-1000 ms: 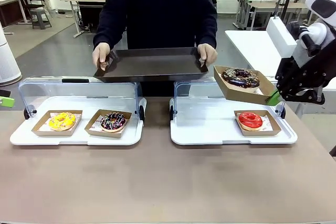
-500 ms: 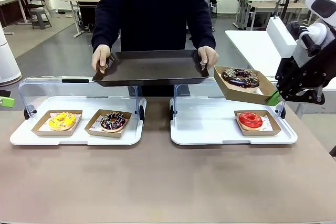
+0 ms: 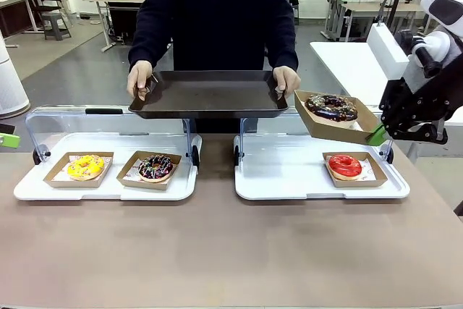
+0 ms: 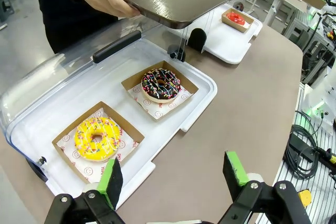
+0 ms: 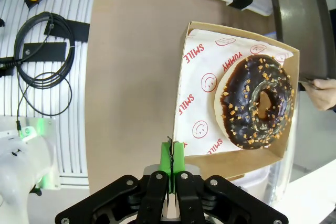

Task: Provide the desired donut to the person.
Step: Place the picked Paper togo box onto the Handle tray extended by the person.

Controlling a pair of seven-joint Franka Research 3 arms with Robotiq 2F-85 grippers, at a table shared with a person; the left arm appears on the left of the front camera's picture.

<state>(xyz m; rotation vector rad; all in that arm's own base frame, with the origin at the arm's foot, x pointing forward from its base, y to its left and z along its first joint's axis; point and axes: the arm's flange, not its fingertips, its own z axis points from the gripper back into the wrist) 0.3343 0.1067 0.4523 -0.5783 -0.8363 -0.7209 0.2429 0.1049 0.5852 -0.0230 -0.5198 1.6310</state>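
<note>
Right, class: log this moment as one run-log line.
right gripper: shut on cardboard tray with chocolate donut | left gripper: open | person: holds dark tray out

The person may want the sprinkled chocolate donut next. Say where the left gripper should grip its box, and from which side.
Probably pinch the box's near wall, one finger inside, one outside. The donut sits centred, leaving bare paper along that wall, and the clear lid stands raised at the far side, so the open left gripper should come from the robot's side.

Four donuts, four cardboard boxes, two white cases, one dark tray.
</note>
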